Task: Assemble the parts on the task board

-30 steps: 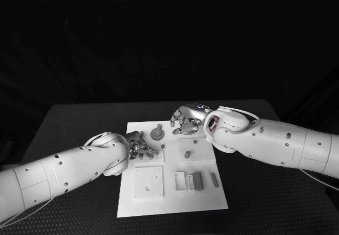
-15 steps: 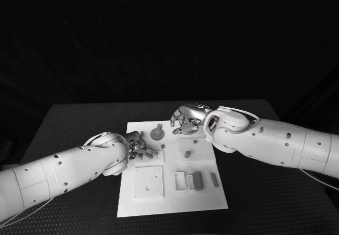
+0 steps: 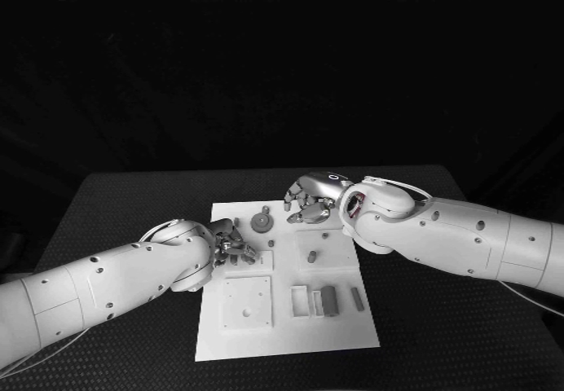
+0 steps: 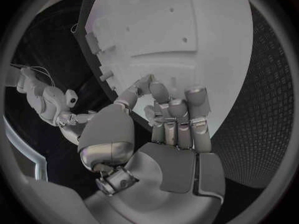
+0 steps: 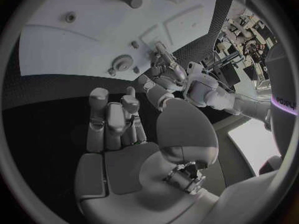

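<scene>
**Far end of board crowded, near end open**

Left hand [image 3: 233,244] sits over the task board [image 3: 288,334] at its left edge, right hand [image 3: 311,198] over the far edge, w/ the round part [image 3: 261,222] between them. Peg [image 3: 313,257] stands mid-board. Near strip past the block parts [image 3: 328,300] is free.

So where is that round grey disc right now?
In the head view the round grey disc lies near the board's far end, between the left hand and right hand.
</scene>
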You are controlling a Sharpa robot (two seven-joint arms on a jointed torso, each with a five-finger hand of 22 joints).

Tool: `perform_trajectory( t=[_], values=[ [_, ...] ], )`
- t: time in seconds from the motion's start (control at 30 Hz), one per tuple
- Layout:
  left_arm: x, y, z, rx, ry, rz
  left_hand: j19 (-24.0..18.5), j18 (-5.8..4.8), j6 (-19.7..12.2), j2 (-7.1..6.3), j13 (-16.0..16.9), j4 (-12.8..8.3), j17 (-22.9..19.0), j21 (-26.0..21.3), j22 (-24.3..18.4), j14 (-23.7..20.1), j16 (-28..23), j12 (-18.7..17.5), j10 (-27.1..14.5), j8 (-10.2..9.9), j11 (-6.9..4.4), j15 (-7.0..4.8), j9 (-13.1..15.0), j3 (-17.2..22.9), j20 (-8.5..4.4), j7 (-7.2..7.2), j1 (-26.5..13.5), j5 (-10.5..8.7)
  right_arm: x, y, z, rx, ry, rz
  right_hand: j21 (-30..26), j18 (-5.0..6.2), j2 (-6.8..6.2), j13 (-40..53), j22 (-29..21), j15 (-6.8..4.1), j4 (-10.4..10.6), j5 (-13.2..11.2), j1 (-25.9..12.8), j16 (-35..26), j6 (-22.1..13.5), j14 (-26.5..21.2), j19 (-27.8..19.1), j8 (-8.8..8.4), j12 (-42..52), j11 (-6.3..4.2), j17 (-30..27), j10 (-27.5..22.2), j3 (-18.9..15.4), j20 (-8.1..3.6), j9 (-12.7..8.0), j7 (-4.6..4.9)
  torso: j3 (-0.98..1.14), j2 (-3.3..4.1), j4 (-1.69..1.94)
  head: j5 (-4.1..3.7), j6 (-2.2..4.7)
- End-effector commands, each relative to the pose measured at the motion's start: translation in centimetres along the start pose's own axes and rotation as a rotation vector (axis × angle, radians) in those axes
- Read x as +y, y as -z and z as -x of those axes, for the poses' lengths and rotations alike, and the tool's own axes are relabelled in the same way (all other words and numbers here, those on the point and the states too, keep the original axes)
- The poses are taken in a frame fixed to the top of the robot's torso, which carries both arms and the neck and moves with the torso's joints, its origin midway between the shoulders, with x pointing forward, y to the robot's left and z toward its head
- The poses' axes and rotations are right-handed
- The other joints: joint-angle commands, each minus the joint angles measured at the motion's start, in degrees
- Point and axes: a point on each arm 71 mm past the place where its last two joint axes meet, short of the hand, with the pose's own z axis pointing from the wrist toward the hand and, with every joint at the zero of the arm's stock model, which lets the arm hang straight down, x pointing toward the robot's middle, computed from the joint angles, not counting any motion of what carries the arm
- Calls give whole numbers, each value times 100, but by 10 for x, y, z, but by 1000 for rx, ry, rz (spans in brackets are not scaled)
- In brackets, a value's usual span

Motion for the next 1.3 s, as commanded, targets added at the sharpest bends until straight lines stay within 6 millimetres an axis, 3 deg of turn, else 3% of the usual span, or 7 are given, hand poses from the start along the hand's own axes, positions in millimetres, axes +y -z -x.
perform_trajectory(
  t=[0.03,0.23,0.3,0.57,0.83,0.97,1.3],
  values=[
    [-2,0,-2,20,0,-6,33,293,35,99,-6,-36,-5,4,106,17,26,23,4,-8,-1,-6,6,29,13,-7,121,66,1,0,-1,8,4,3,-23,264,-4,1,45,-16,26,12,-48,-37,-5,-24,2,-29,-33,51,0,-2,-1,-31,10,30,4,2,-2,2,4],
    [-2,0,-2,16,3,-6,39,288,44,210,-6,-119,-4,12,106,24,31,30,10,-4,-3,-7,8,109,11,-9,208,133,1,0,-1,8,4,3,-23,264,-4,1,45,-16,25,12,-46,-37,-5,-23,2,-29,-33,51,1,-2,1,-32,11,30,2,2,-3,2,0],
    [-2,0,-2,17,5,-5,49,281,56,234,-8,-116,-5,16,102,32,32,33,19,-5,-4,-7,5,264,12,-11,291,41,1,0,-1,7,4,3,-23,264,-4,1,46,-16,25,12,-46,-37,-5,-23,2,-29,-33,51,1,-2,1,-32,11,30,4,3,-2,3,2],
    [-2,0,-3,22,6,-3,60,270,65,334,-10,-219,-1,38,109,39,40,37,24,-4,-1,-2,6,438,13,-8,483,45,1,0,-1,8,4,3,-23,264,-4,1,46,-16,24,12,-45,-38,-6,-26,3,-30,-33,51,-4,-2,2,-32,12,31,0,4,-1,-1,-12],
    [-2,0,-1,4,-8,0,65,265,75,339,-9,-281,3,52,112,48,49,43,35,-2,-3,-1,8,480,12,-10,575,51,1,0,-1,8,3,4,-24,264,-5,1,46,-15,26,12,-48,-37,-6,-23,3,-30,-33,52,1,-2,1,-32,12,31,0,1,2,1,-15],
    [-2,0,-1,-4,-28,1,87,260,100,323,-6,-313,9,82,117,71,67,54,60,3,-10,-4,9,505,11,-18,649,183,1,0,-1,8,3,4,-24,264,-6,2,46,-15,27,12,-50,-37,-6,-21,3,-30,-33,52,4,-2,0,-32,13,31,-1,3,3,4,-17],
    [-1,0,-1,0,-67,11,92,254,124,253,-3,-327,14,108,117,89,83,64,81,-2,-17,-6,5,520,12,-27,746,260,1,0,-1,9,3,3,-24,264,-9,2,47,-14,32,12,-57,-39,-7,-27,4,-32,-34,53,-7,-1,-2,-31,14,32,-4,1,2,5,-31]
  ],
)
